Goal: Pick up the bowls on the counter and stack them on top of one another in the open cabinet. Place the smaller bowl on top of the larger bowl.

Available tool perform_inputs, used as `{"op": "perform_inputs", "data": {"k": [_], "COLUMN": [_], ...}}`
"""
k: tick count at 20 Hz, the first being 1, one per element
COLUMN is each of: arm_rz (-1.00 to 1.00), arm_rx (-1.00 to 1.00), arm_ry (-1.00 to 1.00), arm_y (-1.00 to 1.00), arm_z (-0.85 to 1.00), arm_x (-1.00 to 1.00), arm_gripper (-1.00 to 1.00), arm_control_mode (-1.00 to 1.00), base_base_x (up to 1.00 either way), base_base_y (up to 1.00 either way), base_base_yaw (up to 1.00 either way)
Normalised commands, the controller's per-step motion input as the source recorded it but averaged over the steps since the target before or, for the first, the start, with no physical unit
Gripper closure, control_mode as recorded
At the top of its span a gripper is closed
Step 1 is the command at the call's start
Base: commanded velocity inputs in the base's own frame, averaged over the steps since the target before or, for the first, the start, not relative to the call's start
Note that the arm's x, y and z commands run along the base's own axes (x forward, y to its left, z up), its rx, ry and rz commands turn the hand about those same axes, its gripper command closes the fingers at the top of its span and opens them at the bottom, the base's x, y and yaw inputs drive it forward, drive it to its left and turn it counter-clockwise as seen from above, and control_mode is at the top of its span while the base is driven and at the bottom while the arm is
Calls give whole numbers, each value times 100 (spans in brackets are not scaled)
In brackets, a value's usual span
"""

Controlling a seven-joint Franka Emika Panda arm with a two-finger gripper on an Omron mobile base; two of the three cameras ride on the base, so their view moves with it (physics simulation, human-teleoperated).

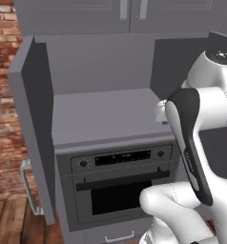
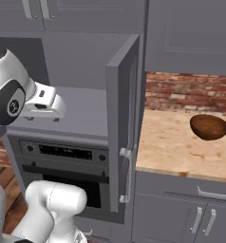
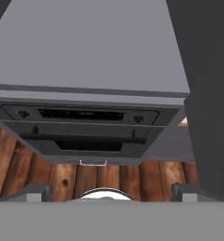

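The larger bowl, glossy dark brown, sits upright on the tan counter near the brick wall, right of the open cabinet. The smaller bowl is out of view. My gripper hangs over the front part of the cabinet's flat grey shelf, far left of the bowl and on the other side of the cabinet door. In the hand view its dark fingertips stand wide apart with nothing between them, so my gripper is open, looking down over the shelf edge.
The long grey door stands open between the shelf and the counter, handle facing the counter. A second door panel stands open on the left. A built-in oven sits below the shelf, above a wooden floor.
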Motion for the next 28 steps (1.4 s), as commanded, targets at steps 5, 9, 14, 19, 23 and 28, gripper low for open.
{"op": "perform_inputs", "data": {"k": [5,9,14,19,23,28], "arm_rz": [0,0,0,0,0,0], "arm_rx": [0,0,0,0,0,0], "arm_ry": [0,0,0,0,0,0], "arm_y": [0,0,0,0,0,0], "arm_z": [0,0,0,0,0,0], "arm_x": [0,0,0,0,0,0], "arm_gripper": [-100,-100,-100,-100,-100,-100], "arm_control_mode": [100,100,100,100,100,100], "base_base_x": [-54,-57,-61,-38,-17,-11], "base_base_y": [8,10,1,-43,-61,-62], "base_base_yaw": [-7,-6,-5,-2,0,0]}}
